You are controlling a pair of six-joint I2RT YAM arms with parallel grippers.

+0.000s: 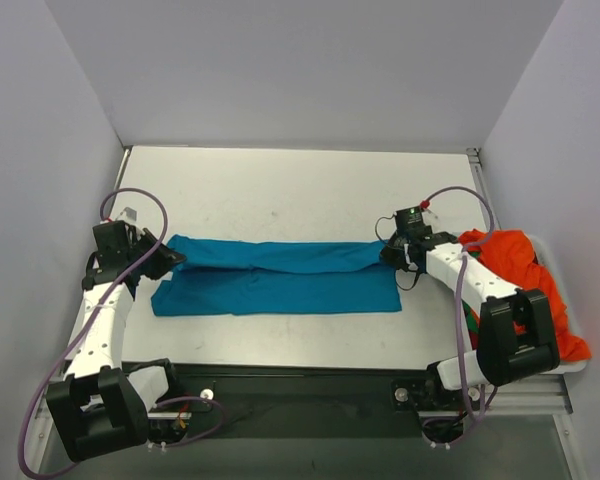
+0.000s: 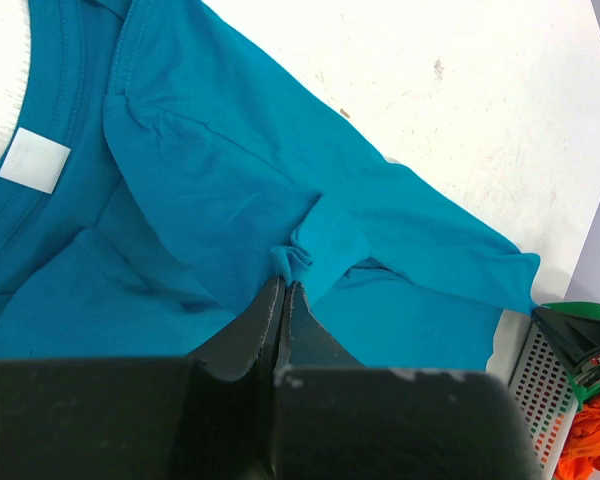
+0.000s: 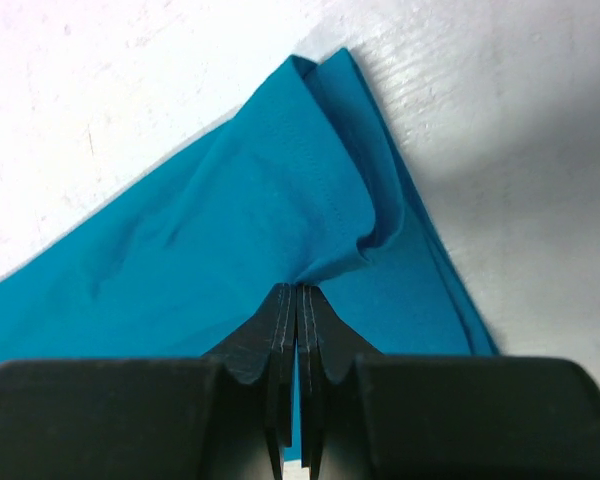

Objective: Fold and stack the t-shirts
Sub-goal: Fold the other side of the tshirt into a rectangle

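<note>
One shirt out of the lot is being worked. The teal shirt is lying across the middle of the table as a long, narrow band, its far long edge doubled over toward the near one, so a lengthwise fold is looking begun but not squared off. No finished fold is showing, and no stack is standing anywhere on the table. The left gripper is pinching a small tuck of teal cloth at the collar end, its jaws pressed tight with fabric bunching at the tips. The right gripper is doing likewise at the hem end, its jaws clamped on a gathered ridge near the corner. The orange shirt is sitting crumpled in a heap at the right edge, beside the right arm, and I am judging it to be waiting its turn. The cloth is reading as thin, soft knit, matte and creasing readily. Double rows of stitching are running along the collar and hem, and a white tag is showing inside the neck. The tabletop is looking hard and white, and it is carrying faint grey scuffs. By my reckoning, the crosswise folds on the teal one, then the orange one and the stacking, are all remaining.
</note>
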